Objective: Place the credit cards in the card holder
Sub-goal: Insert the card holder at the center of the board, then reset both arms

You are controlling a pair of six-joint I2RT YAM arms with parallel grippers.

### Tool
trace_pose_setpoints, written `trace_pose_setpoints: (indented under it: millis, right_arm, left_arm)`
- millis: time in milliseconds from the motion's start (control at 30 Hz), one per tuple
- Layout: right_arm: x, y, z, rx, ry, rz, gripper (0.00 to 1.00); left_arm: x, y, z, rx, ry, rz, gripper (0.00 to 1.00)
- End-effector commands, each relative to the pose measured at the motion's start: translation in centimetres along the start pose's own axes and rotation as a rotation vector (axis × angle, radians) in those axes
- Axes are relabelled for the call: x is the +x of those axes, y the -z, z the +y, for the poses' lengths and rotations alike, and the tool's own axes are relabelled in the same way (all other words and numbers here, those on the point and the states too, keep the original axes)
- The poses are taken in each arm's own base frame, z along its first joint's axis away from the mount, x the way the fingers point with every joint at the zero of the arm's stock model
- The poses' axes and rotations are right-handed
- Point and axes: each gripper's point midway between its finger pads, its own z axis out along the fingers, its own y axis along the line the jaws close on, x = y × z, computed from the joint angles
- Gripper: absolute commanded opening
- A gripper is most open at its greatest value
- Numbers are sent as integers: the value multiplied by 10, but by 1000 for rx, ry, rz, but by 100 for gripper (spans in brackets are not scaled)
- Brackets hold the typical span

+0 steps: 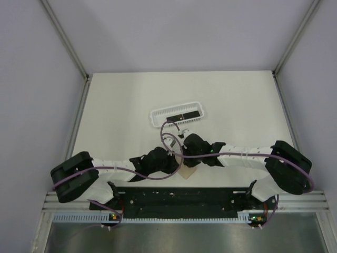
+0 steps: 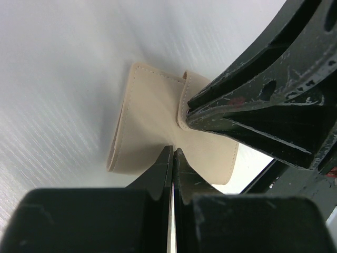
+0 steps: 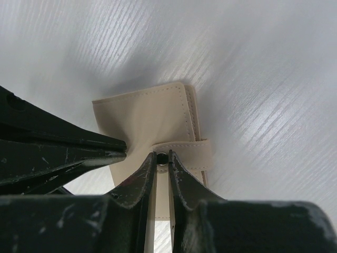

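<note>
**Item 1. Left gripper** (image 2: 172,154), qty 1. The jaws are pressed together with no gap, resting on the face of the holder (image 2: 147,116). The leather lies flat under the tips.

**Item 2. Right gripper** (image 3: 162,157), qty 1. The jaws are drawn in to a narrow slit and clamp the holder's strap (image 3: 189,150). A round metal snap (image 3: 162,157) sits between the tips.

**Item 3. Holder**, qty 1. Tan, squarish, with stitched edges. It is grasped by the strap by the right gripper only, while the left rests on its face; their tips are just beside each other. In the top view it shows at the near middle of the table (image 1: 126,105), under the two meeting wrists. From the wrist views I cannot tell whether it touches the table.

**Item 4. Strap**, qty 1. Same tan leather, wrapped round one edge of the holder.

**Item 5. Basket** (image 1: 176,109), qty 1. White, long and perforated, lying on the table beyond the grippers and apart from the holder.

**Item 6. Cards** (image 1: 192,114). Black and flat, lying inside the basket. There seem to be two, but the exact count is too small to tell.
</note>
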Motion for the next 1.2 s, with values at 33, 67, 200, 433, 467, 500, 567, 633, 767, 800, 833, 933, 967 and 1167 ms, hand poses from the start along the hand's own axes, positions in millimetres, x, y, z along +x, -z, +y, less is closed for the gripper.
trace_pose_setpoints:
  millis: [33,67,200,433,467,500,567,633,767,800,833,933,967,1167]
  right_arm:
    - [95,-11,-19,73,9,284,2]
    - [99,-12,-20,77,9,296,1]
    - [108,-16,-21,111,22,310,0]
    - [83,-10,-21,147,-5,192,7]
    - [72,-6,-17,132,-9,149,10]
    - [56,-1,-12,119,-17,85,17]
    - [31,9,-5,99,-40,-18,27]
    - [5,20,4,62,-57,-117,32]
    - [-39,40,15,23,-94,-270,38]
    - [-47,45,15,31,-108,-304,39]
    - [-54,49,13,39,-126,-336,40]
    - [-64,61,-2,105,-175,-410,43]
    - [-66,66,-6,114,-196,-432,45]
    - [-54,74,-36,114,-263,-425,67]
  left_arm:
    - [-2,-1,-2,7,-4,-9,0]
    - [-2,-1,-2,5,-4,-9,0]
    - [-2,-1,-2,6,-5,-8,0]
    - [-2,-1,-1,3,-4,-9,0]
    - [-2,-1,-2,5,-5,-9,0]
    - [-3,0,-2,5,-3,-13,0]
    - [-4,1,-4,8,-4,-16,0]
    - [-8,2,-4,9,-5,-25,0]
    - [-16,4,-8,2,-8,-42,0]
    - [-19,5,-9,0,-10,-49,0]
    - [-22,6,-9,-3,-11,-57,0]
    - [-35,13,-9,-29,-24,-95,0]
    - [-44,18,-11,-38,-28,-121,0]
    - [-75,41,12,-196,-37,-234,40]
